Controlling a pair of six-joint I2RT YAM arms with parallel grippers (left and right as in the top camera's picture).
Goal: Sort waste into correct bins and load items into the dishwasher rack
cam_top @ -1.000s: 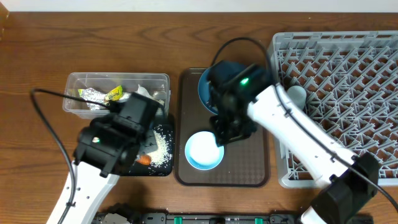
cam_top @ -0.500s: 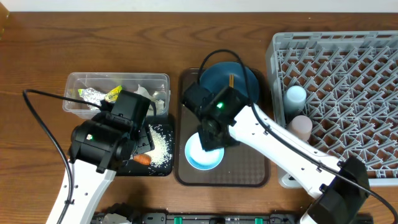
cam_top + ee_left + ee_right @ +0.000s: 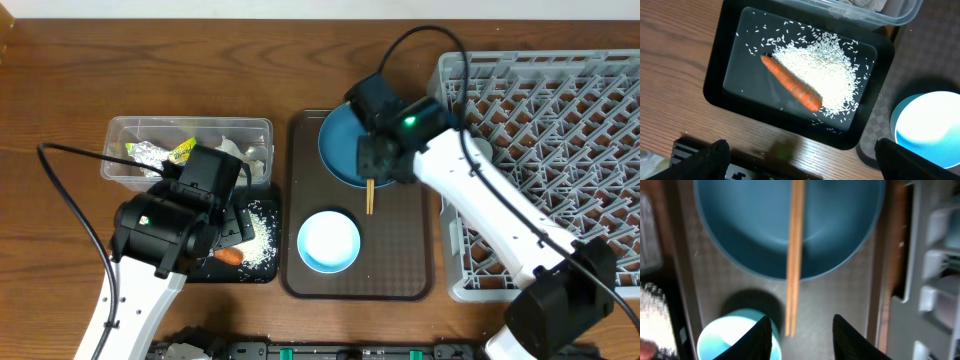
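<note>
The left jaws are spread wide and nothing is held between them; only their dark fingertips [image 3: 712,157] are seen at the lower corners of the left wrist view. They are held above the black tray [image 3: 722,55], which is set on the wooden tabletop [image 3: 60,80]. A carrot [image 3: 790,90] is laid slantwise in this tray, with its thicker end on a heap of white rice [image 3: 825,75]. The clear tub [image 3: 190,121] is placed just behind the tray, and a foil wrapper [image 3: 165,152] and white tissues [image 3: 232,148] are contained in it.

The right jaws are held partly apart and are closed on nothing. Below them the chopsticks [image 3: 795,240] are laid across the blue plate [image 3: 740,230], with their near end past the rim, on the brown serving tray [image 3: 400,260]. That end is seen between the two fingers, closer to one of them; whether it is touched cannot be told. The white bowl [image 3: 328,241] is set upright on the same tray, in front of the plate. The grey rack [image 3: 560,100] is placed just beside this tray, at the right end of the tabletop.
</note>
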